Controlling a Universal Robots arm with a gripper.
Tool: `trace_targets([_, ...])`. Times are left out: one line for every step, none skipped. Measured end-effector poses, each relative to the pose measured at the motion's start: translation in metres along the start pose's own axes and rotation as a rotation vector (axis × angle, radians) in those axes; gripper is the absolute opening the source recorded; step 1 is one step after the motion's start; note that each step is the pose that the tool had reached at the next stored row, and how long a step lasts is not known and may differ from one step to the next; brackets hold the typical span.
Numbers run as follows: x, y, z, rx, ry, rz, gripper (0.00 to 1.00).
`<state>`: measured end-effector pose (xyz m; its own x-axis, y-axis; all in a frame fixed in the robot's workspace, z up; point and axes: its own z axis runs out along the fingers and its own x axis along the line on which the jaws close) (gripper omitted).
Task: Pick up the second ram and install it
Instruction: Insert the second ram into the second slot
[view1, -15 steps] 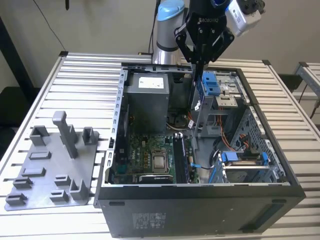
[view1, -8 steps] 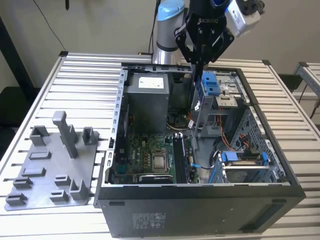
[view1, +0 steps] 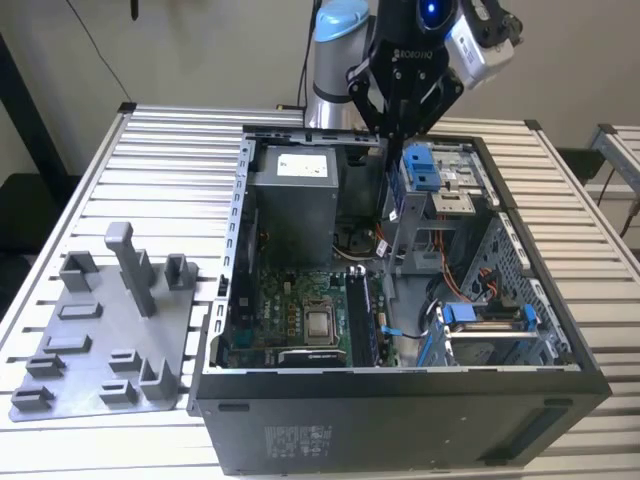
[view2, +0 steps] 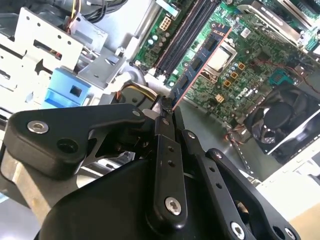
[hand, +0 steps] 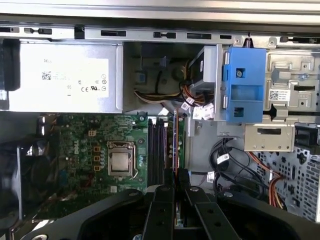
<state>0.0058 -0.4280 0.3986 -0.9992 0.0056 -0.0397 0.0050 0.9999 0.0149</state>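
The second ram (hand: 176, 142) is pinched edge-on in my gripper (hand: 176, 176), whose fingers are closed on its near end. Its long axis runs straight out from my fingertips. In the first wrist view it lines up with the dark memory slots (hand: 157, 150) and looks just beside them. I judge it is above the slots, not yet seated.

My gripper (view1: 400, 128) is matte black, and its jointed links (view2: 165, 165) are pinned with bright silver screws (view2: 172, 205). In the exterior view I see a blue light (view1: 432, 10) glowing at its twelve o'clock, a grey camera box (view1: 482, 40) at one, and the arm's pale-blue cap (view1: 340, 20) at eleven.
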Motion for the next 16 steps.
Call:
trace_targets([0.0002, 0.0, 0.0012, 0.0, 0.0012, 0.0, 0.14])
trace_targets([0.0005, 0.0, 0.0024, 0.0001, 0.0022, 0.0, 0.14])
trace_targets([0.0009, -0.0001, 0.0036, 0.0001, 0.003, 0.0, 0.14])
trace_targets([0.0014, -0.0001, 0.0048, 0.0001, 0.0039, 0.0, 0.14])
trace_targets([0.0019, -0.0001, 0.006, 0.0001, 0.0048, 0.0, 0.14])
trace_targets([0.0024, -0.0001, 0.0073, 0.0002, 0.0058, 0.0, 0.14])
trace_targets([0.0027, -0.0002, 0.0087, 0.0001, 0.0066, 0.0, 0.14])
trace_targets([0.0031, -0.0002, 0.0103, 0.0001, 0.0074, 0.0, 0.14])
trace_targets([0.0035, -0.0003, 0.0121, 0.0001, 0.0079, -0.001, 0.14])
trace_targets([0.0038, -0.0004, 0.014, 0.0002, 0.0081, -0.001, 0.14])
trace_targets([0.0042, -0.0004, 0.0159, 0.0, 0.0083, -0.002, 0.14])
trace_targets([0.0046, -0.0005, 0.0177, 0.0, 0.0085, -0.002, 0.14])
trace_targets([0.0048, -0.0006, 0.0194, 0.0, 0.0088, -0.003, 0.14])
trace_targets([0.0052, -0.0007, 0.0213, 0.0, 0.0089, -0.005, 0.14])
trace_targets([0.0056, -0.0009, 0.0231, -0.0001, 0.009, -0.006, 0.14])
trace_targets([0.006, -0.001, 0.0248, -0.0001, 0.0091, -0.008, 0.14])
